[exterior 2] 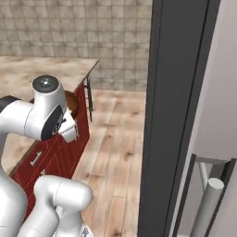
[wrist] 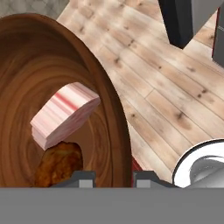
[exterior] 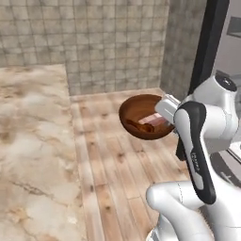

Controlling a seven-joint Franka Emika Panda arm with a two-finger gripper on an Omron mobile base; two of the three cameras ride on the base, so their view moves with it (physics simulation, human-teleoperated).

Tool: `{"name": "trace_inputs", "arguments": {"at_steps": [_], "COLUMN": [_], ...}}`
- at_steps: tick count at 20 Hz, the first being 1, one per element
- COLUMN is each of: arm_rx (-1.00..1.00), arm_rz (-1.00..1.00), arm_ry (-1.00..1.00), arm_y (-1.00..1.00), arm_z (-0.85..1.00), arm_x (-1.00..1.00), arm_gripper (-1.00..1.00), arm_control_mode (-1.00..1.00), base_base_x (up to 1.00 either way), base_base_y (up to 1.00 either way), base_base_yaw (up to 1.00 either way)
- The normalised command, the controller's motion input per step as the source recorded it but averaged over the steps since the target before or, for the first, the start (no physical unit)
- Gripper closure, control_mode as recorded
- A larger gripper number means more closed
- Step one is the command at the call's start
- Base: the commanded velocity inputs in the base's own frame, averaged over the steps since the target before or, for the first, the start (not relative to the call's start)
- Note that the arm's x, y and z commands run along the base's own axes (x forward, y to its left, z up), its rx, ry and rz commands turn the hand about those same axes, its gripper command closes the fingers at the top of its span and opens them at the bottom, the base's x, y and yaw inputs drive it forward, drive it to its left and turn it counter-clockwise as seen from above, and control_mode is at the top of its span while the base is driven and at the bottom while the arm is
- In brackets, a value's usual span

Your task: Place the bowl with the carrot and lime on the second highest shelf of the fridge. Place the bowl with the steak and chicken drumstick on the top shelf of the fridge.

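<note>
In the hand view the bowl (wrist: 57,105) fills the space left of the fingers (wrist: 85,177), its right rim passing between them, and the gripper (wrist: 112,178) is clamped on that rim. Inside it the steak (wrist: 65,113) lies up and left of the fingers with the drumstick (wrist: 59,164) just below it, close beside the left finger. Right of the fingers is plank floor (wrist: 166,87), and the dark fridge door (wrist: 179,22) stands well off, up and right.
</note>
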Motion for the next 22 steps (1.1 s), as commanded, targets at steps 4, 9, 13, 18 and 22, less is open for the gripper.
{"name": "trace_inputs", "arguments": {"at_steps": [4,9,13,18,22], "arm_rx": [0.00,0.00,0.00,0.00,0.00], "arm_rz": [0.00,0.00,0.00,0.00,0.00], "arm_ry": [0.00,0.00,0.00,0.00,0.00], "arm_y": [0.00,0.00,0.00,0.00,0.00], "arm_z": [0.00,0.00,0.00,0.00,0.00], "arm_x": [0.00,0.00,0.00,0.00,0.00], "arm_gripper": [1.00,1.00,1.00,1.00,1.00], "arm_control_mode": [1.00,1.00,1.00,1.00,1.00], "base_base_x": [0.16,0.16,0.21,0.29,0.31], "base_base_y": [0.00,0.00,0.00,0.00,0.01], "base_base_yaw": [-0.43,-0.50,-0.58,-0.62,-0.63]}}
